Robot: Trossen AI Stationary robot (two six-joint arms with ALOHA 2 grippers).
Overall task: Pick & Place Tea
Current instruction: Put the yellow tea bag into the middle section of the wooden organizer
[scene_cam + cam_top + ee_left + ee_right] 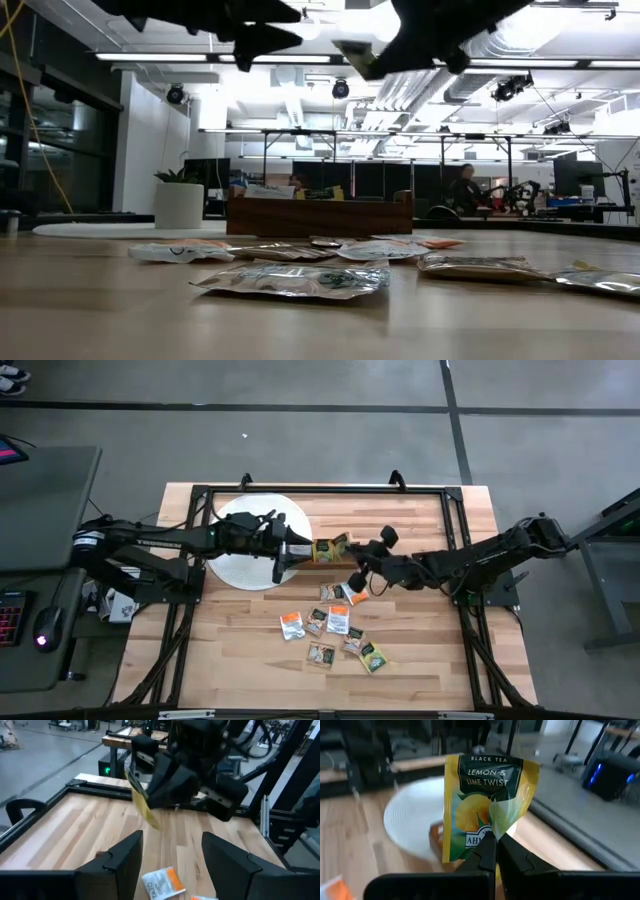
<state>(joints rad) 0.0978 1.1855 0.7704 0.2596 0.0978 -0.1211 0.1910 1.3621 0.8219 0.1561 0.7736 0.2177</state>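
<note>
1 green-and-yellow tea sachet (485, 805) hangs clenched in the right gripper (496, 851) jaws, raised above the tabletop (240, 660) near its centre, beside the brown box (320, 214). Left gripper (170, 857) jaws stand released at 9 o'clock of it. Remaining sachets (330, 628) lie loose at 6 o'clock.

Wooden desk (240, 670) with a black frame around its edge. White round disc (240, 565) on the far left part of it. Long brown wooden box (320, 215) beside the disc toward centre, mostly hidden from above. Keyboard (8, 615) and mouse (43, 638) off to the left.
</note>
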